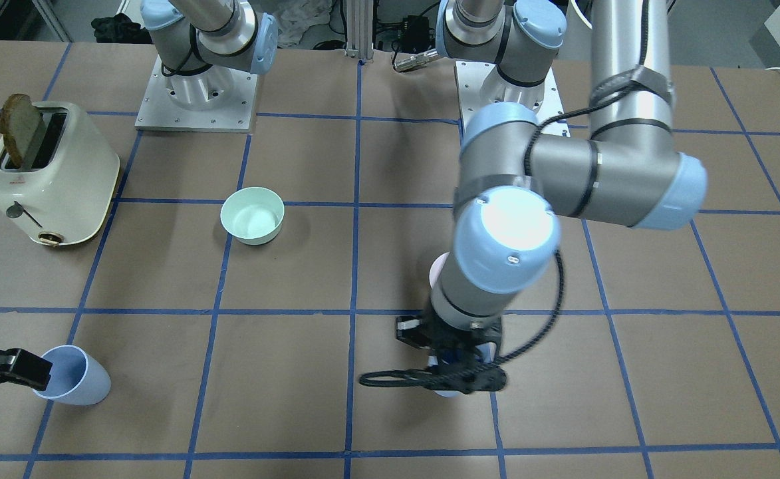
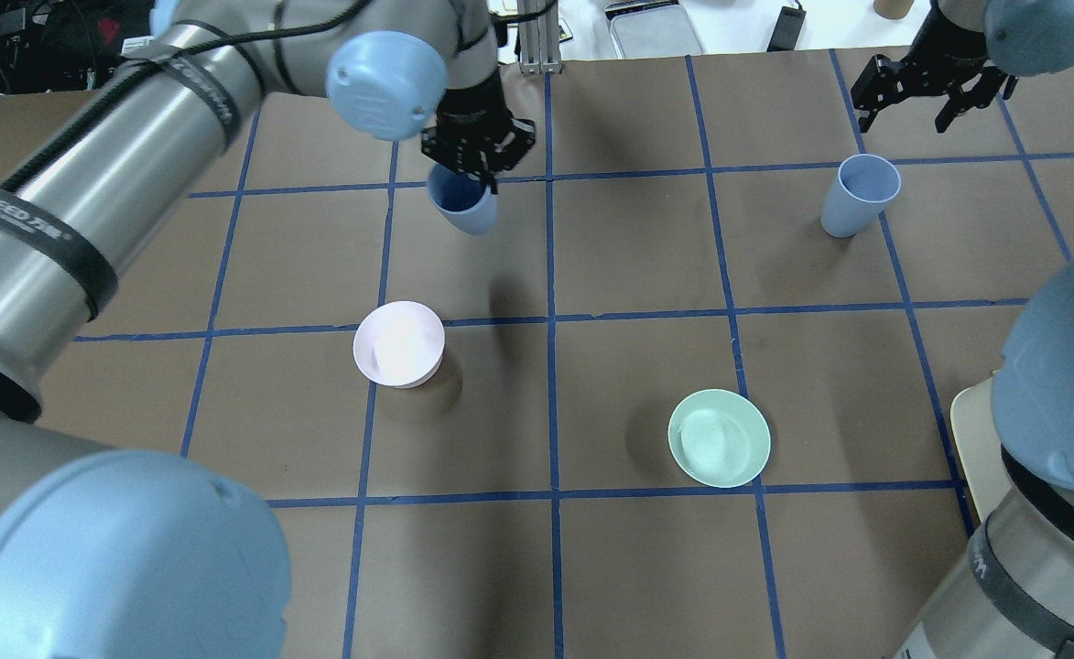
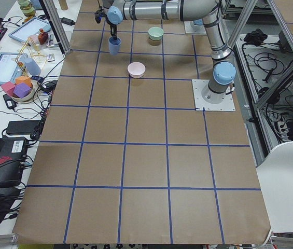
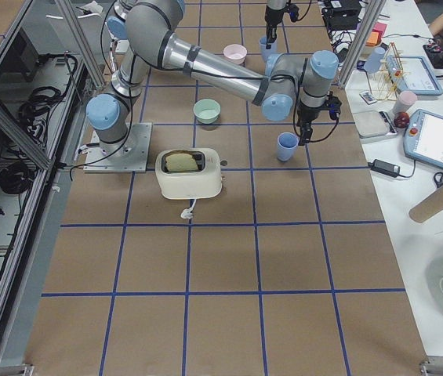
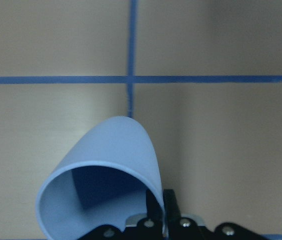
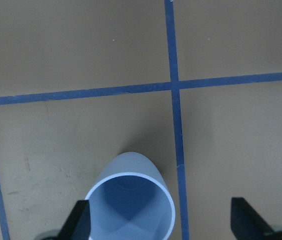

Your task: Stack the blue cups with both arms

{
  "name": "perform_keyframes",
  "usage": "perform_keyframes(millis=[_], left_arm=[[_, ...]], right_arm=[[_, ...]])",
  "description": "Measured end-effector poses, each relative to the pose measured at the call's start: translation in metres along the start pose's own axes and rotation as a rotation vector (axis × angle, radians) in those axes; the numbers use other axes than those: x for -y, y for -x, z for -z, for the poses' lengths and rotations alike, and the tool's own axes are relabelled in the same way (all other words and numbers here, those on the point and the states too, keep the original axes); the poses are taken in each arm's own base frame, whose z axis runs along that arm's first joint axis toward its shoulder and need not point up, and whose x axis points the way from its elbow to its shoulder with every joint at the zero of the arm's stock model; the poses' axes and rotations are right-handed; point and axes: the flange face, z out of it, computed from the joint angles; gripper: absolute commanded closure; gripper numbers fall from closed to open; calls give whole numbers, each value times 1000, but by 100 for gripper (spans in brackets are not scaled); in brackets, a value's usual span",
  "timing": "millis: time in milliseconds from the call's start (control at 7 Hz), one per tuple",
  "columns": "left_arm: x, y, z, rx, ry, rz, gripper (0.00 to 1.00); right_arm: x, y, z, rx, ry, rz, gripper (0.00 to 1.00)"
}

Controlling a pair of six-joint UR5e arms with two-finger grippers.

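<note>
Blue cup (image 2: 468, 212) being pinched at rim by L pincer (image 2: 478, 172): slip risk, one-wall grip. R pincer (image 2: 907, 108) being held wide near 2nd blue cup (image 2: 859, 194).

This is a robotics lab: a large table (image 3: 146, 171), covered in brown paper and marked into squares with blue tape (image 3: 124, 166), carries a grey robot arm (image 4: 205, 69) bolted to a metal base plate (image 4: 127, 153). Along the right edge of the right-side view a white bench (image 4: 409, 227) holds a teach pendant (image 4: 437, 141), and black cable (image 4: 17, 176) lies bundled at that view's left. An aluminium post (image 3: 53, 23) rises at the upper left of the left-side view, with an office chair (image 3: 289, 176) at its lower right.
</note>
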Motion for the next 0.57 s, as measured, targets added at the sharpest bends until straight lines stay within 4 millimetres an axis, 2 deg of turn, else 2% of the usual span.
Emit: perform_keyframes(millis=[143,286,429,571], left_arm=[[-39,-38,-14,13,42,31,100],[-75,-56,-30,27,99,38,100],[-103,-58,-49,46,149,36,100],[-118,-55,-62,62,174,35,61]], right_arm=[[-1,-13,-8,8,15,8,2],[-5,-24,-18,28,27,14,6],[-9,-28,-27,52,35,17,23],[-11,-29,-35,64,45,22,41]])
